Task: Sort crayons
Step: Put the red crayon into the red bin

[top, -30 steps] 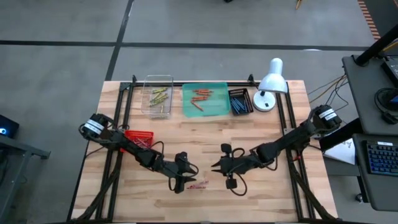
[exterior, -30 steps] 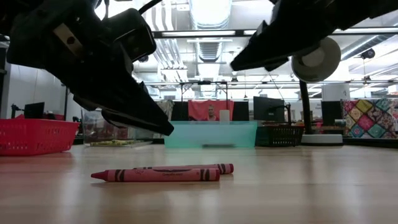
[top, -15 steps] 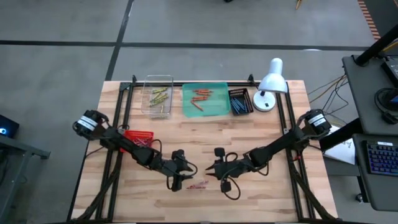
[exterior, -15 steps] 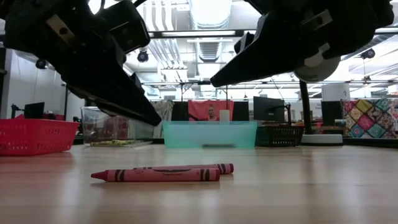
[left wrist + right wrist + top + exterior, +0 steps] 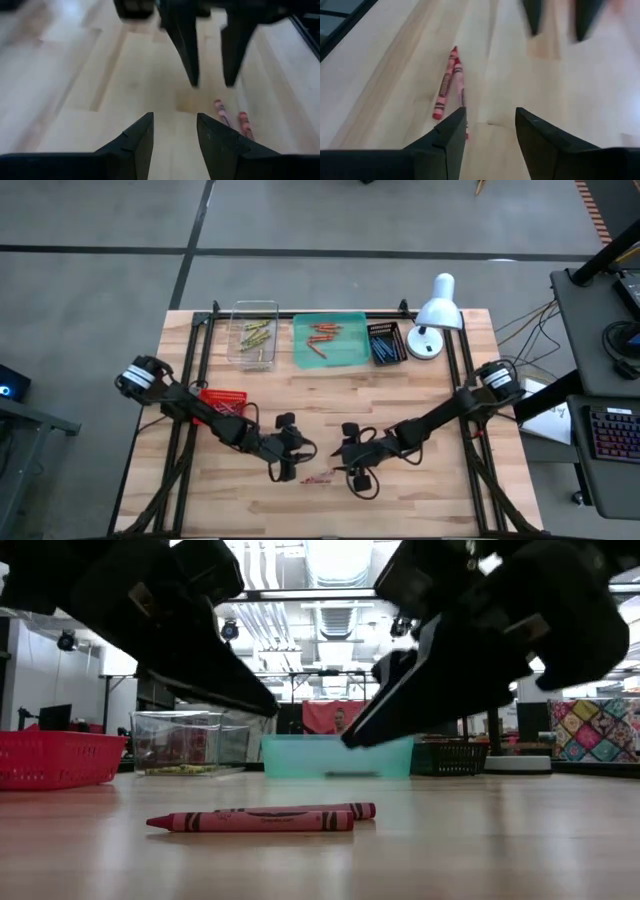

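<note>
Two red crayons [image 5: 318,477] lie side by side on the wooden table near its front middle; in the low view they lie flat, one [image 5: 250,821] just in front of the other [image 5: 330,810]. My left gripper [image 5: 302,450] hovers open above and just left of them, its own fingers [image 5: 175,131] apart with bare wood between. My right gripper [image 5: 340,452] hovers open just right of them, facing the left one, with nothing between its fingers [image 5: 490,125]. Both crayons show beside the fingers in the right wrist view [image 5: 447,85].
Along the far edge stand a clear bin with yellow-green crayons [image 5: 254,335], a teal tray with orange-red crayons [image 5: 330,340], a dark basket with blue crayons [image 5: 386,342] and a white lamp [image 5: 432,315]. A red mesh basket [image 5: 222,400] sits under the left arm.
My right gripper has come down and toward the table's left, closing in on the crayons and the left gripper. My left gripper has risen a little and tipped more level. The crayons have not moved.
</note>
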Available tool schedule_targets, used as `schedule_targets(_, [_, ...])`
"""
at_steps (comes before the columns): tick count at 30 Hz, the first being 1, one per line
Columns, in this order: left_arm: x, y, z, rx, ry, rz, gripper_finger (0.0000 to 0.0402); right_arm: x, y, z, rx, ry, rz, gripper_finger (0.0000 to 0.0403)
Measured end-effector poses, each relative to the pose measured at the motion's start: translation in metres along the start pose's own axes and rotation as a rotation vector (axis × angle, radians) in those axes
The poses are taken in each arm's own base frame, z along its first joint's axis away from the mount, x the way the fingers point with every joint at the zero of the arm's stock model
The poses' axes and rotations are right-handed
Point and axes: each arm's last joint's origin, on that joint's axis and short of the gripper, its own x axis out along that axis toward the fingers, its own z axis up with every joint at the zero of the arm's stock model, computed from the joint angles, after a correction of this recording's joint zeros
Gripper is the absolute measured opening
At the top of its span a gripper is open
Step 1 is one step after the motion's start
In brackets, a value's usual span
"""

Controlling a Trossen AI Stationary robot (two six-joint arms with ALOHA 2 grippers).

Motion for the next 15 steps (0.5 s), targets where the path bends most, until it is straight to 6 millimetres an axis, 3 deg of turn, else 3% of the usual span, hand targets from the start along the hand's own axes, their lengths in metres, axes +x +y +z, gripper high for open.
schedule_targets(15, [-0.009, 0.002, 0.010, 0.032, -0.045, 0.060, 0.0132, 0.022, -0.007, -0.016, 0.098, 0.011, 0.135, 0.0152])
